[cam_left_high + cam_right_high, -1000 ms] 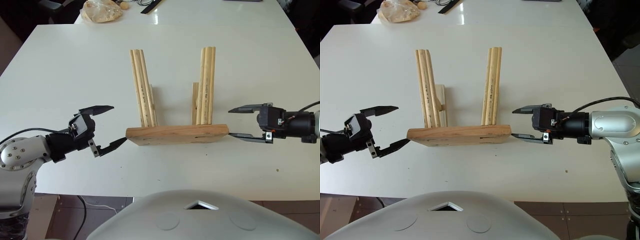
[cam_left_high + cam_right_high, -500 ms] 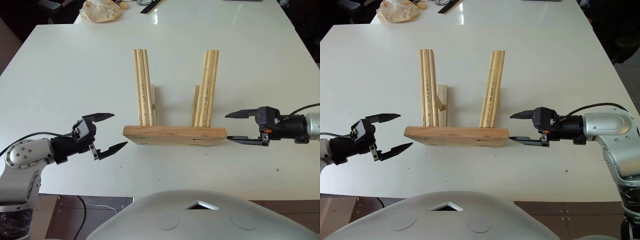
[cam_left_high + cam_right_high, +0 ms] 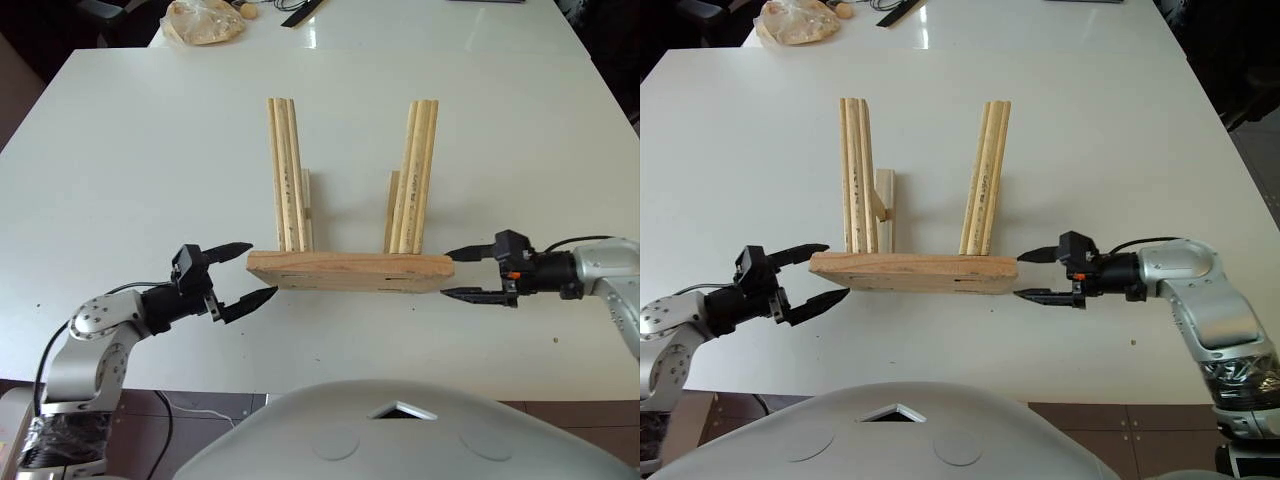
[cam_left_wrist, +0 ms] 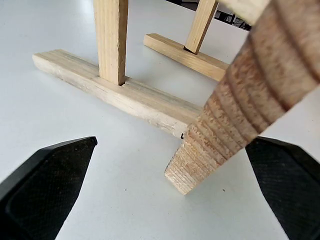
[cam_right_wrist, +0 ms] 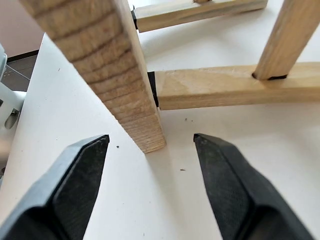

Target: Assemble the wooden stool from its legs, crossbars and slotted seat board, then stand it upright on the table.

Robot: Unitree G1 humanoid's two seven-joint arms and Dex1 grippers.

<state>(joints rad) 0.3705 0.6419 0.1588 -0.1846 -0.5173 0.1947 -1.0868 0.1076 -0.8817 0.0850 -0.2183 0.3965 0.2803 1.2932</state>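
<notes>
On white table: stool on side; bag at far edge.

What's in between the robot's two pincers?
The wooden seat board, on its edge, spans from the left pincer to the right pincer; the head views show it.

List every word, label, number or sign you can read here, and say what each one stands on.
No text here can be read.
Stool: bare wood, dark print on the legs, too small to read.
Table: plain white, no marking.
Bag beyond the table's far edge: too small to tell whether it carries any print.
</notes>
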